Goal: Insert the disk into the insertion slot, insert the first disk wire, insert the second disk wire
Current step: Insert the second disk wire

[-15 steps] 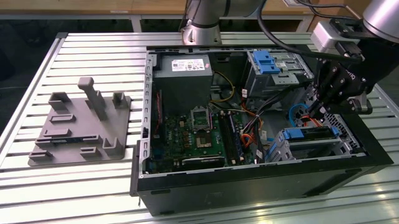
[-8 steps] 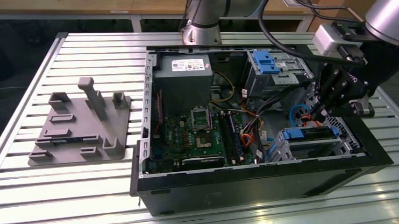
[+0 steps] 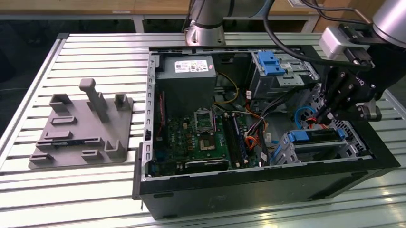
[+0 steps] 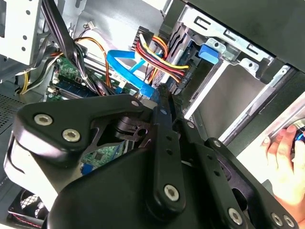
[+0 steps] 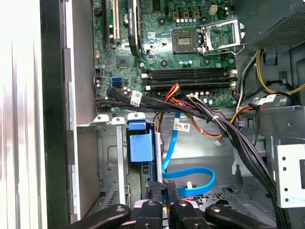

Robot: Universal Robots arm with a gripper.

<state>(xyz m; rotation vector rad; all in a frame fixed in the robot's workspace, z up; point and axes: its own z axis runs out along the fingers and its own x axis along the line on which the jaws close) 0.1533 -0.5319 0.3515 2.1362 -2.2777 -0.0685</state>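
The disk (image 3: pixel 315 136), in its bright blue carrier, sits inside the insertion slot (image 3: pixel 320 151), a small grey metal cage at the near right corner of the open computer case. In the first wrist view I see the disk's blue tab (image 5: pixel 141 143), and in the second wrist view the blue tab (image 4: pixel 208 51) too. My gripper (image 3: pixel 321 118) hangs just behind the disk, shut on the connector of a flat blue wire (image 4: pixel 146 89) that loops away (image 5: pixel 195 174) across the case floor. A red, yellow and black wire bundle (image 4: pixel 157 53) runs to the disk's end.
The motherboard (image 3: pixel 197 137) covers the left and middle of the case floor, and the power supply (image 3: pixel 187 66) is at the back. A larger grey bay with a blue latch (image 3: pixel 271 64) stands behind the gripper. A grey fixture plate (image 3: pixel 82 128) lies at the exterior view's left. A person's hand (image 4: pixel 281 160) rests outside the case.
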